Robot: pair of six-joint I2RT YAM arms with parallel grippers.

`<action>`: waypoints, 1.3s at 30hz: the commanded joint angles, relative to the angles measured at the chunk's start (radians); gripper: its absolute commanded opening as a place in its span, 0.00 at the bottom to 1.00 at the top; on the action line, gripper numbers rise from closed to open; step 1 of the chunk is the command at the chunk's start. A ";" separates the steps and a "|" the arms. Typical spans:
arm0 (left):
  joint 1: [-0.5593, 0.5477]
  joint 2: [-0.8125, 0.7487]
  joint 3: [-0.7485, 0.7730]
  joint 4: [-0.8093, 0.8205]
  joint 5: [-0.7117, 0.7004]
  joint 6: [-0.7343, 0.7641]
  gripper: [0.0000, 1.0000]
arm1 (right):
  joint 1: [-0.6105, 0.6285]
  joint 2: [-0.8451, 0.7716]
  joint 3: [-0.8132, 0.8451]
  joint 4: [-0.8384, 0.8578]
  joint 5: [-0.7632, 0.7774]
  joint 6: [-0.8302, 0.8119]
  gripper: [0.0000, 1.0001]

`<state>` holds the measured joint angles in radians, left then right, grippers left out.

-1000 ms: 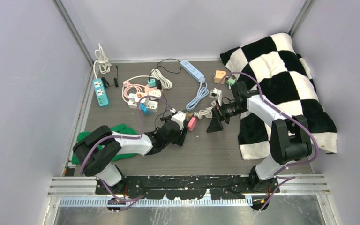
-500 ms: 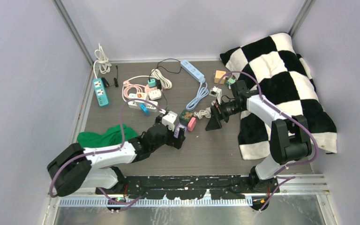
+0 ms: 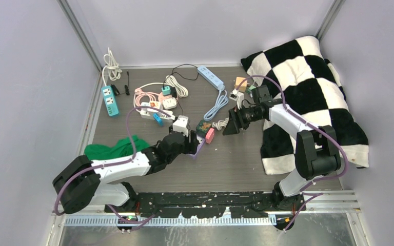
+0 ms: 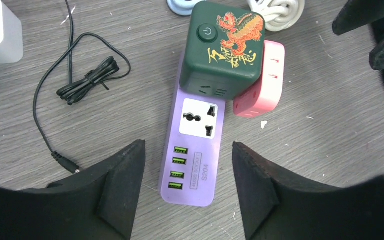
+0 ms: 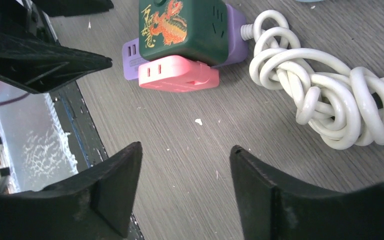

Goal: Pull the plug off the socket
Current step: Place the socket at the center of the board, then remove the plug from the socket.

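A purple socket strip [image 4: 195,150] lies on the table with a dark green cube plug [image 4: 222,50], printed with a dragon, sitting in its far end. A pink adapter [image 4: 262,80] lies against their right side. My left gripper [image 4: 188,146] is open, its fingers either side of the strip's near USB end without touching it. My right gripper [image 5: 185,147] is open and empty over bare table, beside the cube [image 5: 182,27] and the pink adapter [image 5: 177,75]. In the top view the cube [image 3: 203,126] sits between the left gripper [image 3: 191,145] and the right gripper [image 3: 231,123].
A coiled white cord [image 5: 320,100] lies at the strip's far end. A thin black cable [image 4: 87,80] lies left of the strip. Other power strips [image 3: 156,105] lie at the back left, a green cloth [image 3: 110,148] at the left and a checkered blanket [image 3: 308,87] at the right.
My left arm has swung round and its gripper has shifted slightly left, now lined up over the strip's near end. My right gripper has drawn back toward the far side. The sockets have not moved.
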<state>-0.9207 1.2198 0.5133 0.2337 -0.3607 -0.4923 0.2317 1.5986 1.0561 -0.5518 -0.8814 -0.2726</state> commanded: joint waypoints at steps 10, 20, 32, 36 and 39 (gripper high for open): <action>0.003 0.156 0.110 0.035 0.006 -0.043 0.57 | 0.057 0.058 0.058 0.137 0.140 0.222 0.20; 0.003 0.198 0.130 0.050 0.030 -0.033 0.57 | 0.100 0.191 0.222 0.092 0.187 0.272 0.14; 0.003 0.238 0.168 0.048 -0.031 -0.016 0.51 | 0.137 0.285 0.314 0.026 0.230 0.243 0.14; 0.003 0.256 0.177 0.057 -0.013 -0.012 0.49 | 0.150 0.291 0.321 0.018 0.233 0.234 0.14; 0.003 0.264 0.182 0.071 0.002 -0.011 0.48 | 0.152 0.297 0.327 0.010 0.230 0.226 0.14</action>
<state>-0.9207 1.4719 0.6563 0.2420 -0.3523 -0.5156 0.3725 1.8862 1.3396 -0.5282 -0.6544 -0.0265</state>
